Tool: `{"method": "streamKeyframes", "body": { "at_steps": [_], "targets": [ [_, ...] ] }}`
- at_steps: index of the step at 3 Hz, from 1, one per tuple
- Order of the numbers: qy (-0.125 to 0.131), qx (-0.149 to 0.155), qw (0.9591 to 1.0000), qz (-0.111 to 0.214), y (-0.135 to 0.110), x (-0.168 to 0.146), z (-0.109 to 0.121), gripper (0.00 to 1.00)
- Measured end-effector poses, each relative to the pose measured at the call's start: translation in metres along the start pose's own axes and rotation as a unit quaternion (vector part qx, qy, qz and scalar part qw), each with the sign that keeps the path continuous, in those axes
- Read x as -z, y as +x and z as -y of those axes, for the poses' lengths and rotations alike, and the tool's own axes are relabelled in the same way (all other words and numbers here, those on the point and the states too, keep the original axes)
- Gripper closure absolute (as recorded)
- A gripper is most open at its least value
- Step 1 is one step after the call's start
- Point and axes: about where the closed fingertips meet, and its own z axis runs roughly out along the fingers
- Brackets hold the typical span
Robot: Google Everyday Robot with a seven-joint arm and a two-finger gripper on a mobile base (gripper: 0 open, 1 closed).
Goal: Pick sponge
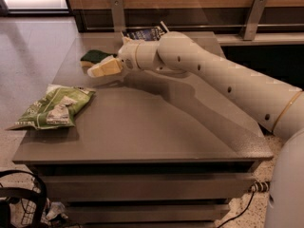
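Note:
The sponge (95, 56), with a dark green top, lies near the table's far left edge. Only its top and left end show, because my gripper covers its near side. My gripper (103, 68), with pale yellow pads, is at the end of the white arm (199, 70), which reaches in from the right. It sits directly in front of the sponge, close to the tabletop. I cannot tell whether it touches the sponge.
A green-and-white crinkled snack bag (53, 106) lies at the table's left edge. A dark blue packet (142, 33) lies at the back, behind the arm. The grey table (152, 132) drops off to the floor on the left. A wooden wall with metal brackets is behind it.

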Motion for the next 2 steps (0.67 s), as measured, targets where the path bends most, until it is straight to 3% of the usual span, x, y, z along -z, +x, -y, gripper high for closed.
{"method": "streamKeyframes", "body": {
  "at_steps": [2],
  "targets": [
    [-0.035, -0.019, 0.9992, -0.009, 0.030, -0.040, -0.012, 0.02]
  ]
}}
